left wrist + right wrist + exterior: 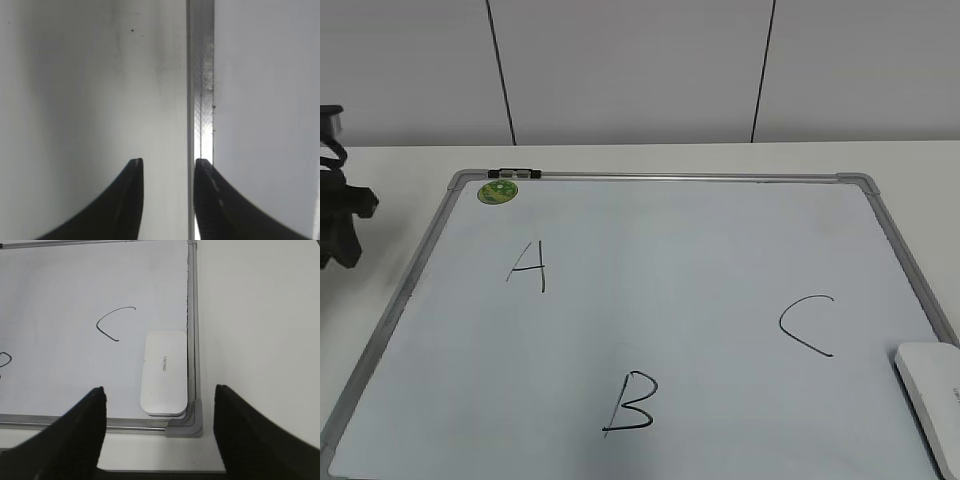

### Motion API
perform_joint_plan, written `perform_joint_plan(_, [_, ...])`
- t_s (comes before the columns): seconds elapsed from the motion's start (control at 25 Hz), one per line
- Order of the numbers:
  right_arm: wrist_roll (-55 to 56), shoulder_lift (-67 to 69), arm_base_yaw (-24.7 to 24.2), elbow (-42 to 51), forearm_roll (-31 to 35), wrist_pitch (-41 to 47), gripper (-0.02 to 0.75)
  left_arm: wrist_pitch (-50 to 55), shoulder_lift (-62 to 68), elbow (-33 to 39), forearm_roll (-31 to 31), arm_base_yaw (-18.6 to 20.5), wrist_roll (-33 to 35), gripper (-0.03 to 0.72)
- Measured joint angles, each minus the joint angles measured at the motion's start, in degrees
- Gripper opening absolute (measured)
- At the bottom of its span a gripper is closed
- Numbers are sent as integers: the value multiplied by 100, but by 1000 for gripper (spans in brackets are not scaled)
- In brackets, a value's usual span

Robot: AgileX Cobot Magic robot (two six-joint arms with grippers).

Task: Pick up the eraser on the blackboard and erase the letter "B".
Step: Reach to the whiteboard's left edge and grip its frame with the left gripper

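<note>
Eraser waits untouched in the board's near right corner

The eraser (164, 372) lies flat on the blackboard (650, 240), tucked into the corner nearest the worktop's (400, 160) front right, its long side just beside the grey frame. The letter "B" (630, 403) sits near the middle of the board's front edge, well apart from the eraser, with the "C" (807, 325) between them and further back, and the "A" (528, 267) towards the left.

The right hand (159, 405) hovers over that corner with its fingers spread wide and nothing between them. The left hand (167, 172) is over the board's left frame, its fingers only slightly parted and empty.

The eraser looks like a smooth, stiff plastic shell, probably light and a little slippery, so a firm pinch matters more than force. The long sides seem the best hold, taken across the narrow width near the middle. The frame crowds the outer side, so one finger has little room there; nudging the block inward first may help. A tilted grip would likely wipe unevenly
</note>
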Motion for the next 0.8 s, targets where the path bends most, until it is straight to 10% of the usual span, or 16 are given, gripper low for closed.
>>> perform_joint_plan(0.8, [0, 0, 0, 0, 0, 0, 501, 67, 1586, -818, 0, -273, -4, 244])
